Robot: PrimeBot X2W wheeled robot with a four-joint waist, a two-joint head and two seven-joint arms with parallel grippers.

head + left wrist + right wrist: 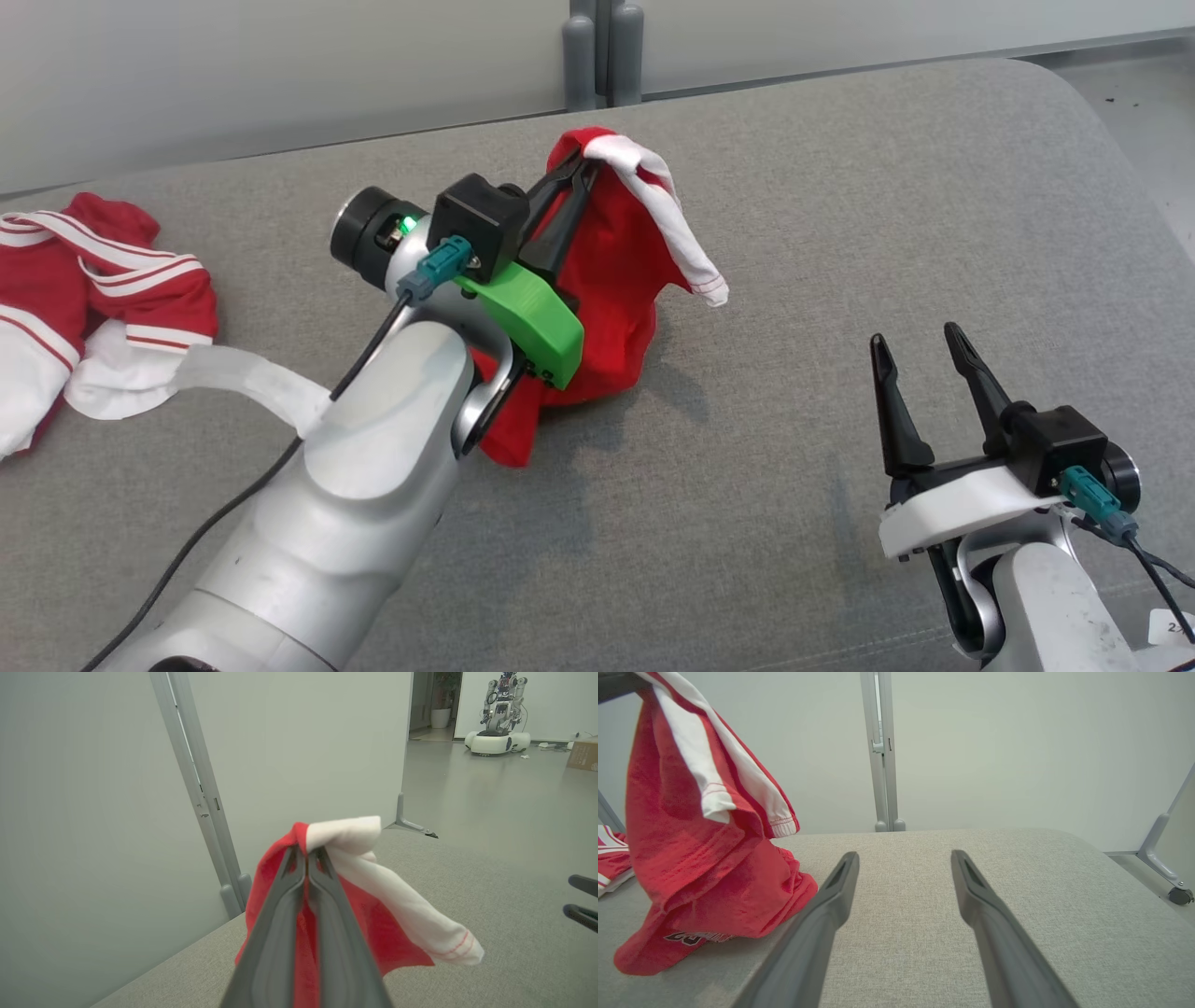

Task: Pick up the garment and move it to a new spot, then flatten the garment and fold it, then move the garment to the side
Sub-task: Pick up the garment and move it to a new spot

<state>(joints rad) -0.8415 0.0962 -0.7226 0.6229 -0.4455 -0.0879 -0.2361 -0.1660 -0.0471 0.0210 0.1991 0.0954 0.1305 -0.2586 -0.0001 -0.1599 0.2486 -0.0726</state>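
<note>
From the head camera I see a grey fabric-covered worktop [840, 233] with a rounded far corner, backed by a pale partition [280, 75] and a grey post [602, 47]. My left arm reaches forward and up across the middle, and the left claw [577, 173] is pressed together on the top fold of the red garment [616, 271]. The garment hangs from that pinch, its lower part bunched on the worktop and a white sleeve [667, 219] drooping to the right. A second garment [93, 280], red with white stripes, lies crumpled at the left edge, well apart. The right claw [915, 338] sits low at the right with its fingers spread and nothing between them.

In the left wrist view, the left claw [306, 851] has its fingers closed on red cloth, with the sleeve [406, 914] falling to the right. Beyond the partition [303, 742] an open floor [490, 798] holds another robot [500, 714] and a cardboard box [584, 753].

In the right wrist view, the right claw [904, 856] hovers spread over bare worktop [1064, 905]. The garment [691, 858] hangs at the left, its hem resting on the surface. A castor [1181, 896] shows at the far right.
</note>
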